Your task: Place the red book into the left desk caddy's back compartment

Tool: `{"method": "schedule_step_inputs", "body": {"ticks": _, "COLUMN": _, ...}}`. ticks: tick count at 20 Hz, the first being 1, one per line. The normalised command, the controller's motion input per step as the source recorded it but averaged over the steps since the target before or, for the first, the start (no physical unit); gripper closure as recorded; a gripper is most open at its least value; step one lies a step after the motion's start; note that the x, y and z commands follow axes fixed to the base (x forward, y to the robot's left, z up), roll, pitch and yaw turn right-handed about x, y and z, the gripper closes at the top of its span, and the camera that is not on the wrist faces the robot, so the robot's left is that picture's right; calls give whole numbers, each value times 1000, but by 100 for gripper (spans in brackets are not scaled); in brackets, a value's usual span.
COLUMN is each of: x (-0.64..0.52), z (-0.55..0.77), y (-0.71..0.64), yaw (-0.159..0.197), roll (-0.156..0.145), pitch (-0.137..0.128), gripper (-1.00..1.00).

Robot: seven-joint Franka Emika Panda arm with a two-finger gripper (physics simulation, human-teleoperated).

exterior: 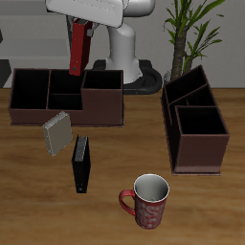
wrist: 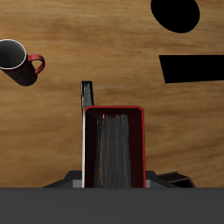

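- Exterior view: the gripper (exterior: 78,29) pinches the slim dark-red hardcover book (exterior: 77,50), holding it upright in the air above the wide brown caddy (exterior: 67,96). The left desk caddy (exterior: 195,126), a dark brown open-top organizer, stands right below the book; its narrow back compartment (exterior: 188,91) holds no book.
- Wrist view: the book's dark grey page edges fill the grasp; carrying and lowering remain.

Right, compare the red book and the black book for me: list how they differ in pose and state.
1. The red book hangs in the air, held by the tool; the black book stands on the table.
2. The red book is above the wide brown caddy at the back; the black book is nearer the front edge, beside the grey book.

Shared: both are slim, upright hardcovers.
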Motion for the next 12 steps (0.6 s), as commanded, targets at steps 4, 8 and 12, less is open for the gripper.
{"method": "schedule_step_inputs", "body": {"ticks": 4, "x": -395, "z": 76, "y": 255, "yaw": 52, "roll": 26, "pitch": -48, "gripper": 100}}
{"method": "schedule_step_inputs", "body": {"ticks": 8, "x": -236, "z": 15, "y": 129, "yaw": 27, "roll": -19, "pitch": -48, "gripper": 100}}
{"method": "schedule_step_inputs", "body": {"ticks": 12, "x": -81, "z": -60, "y": 65, "yaw": -27, "roll": 8, "pitch": 27, "gripper": 100}}
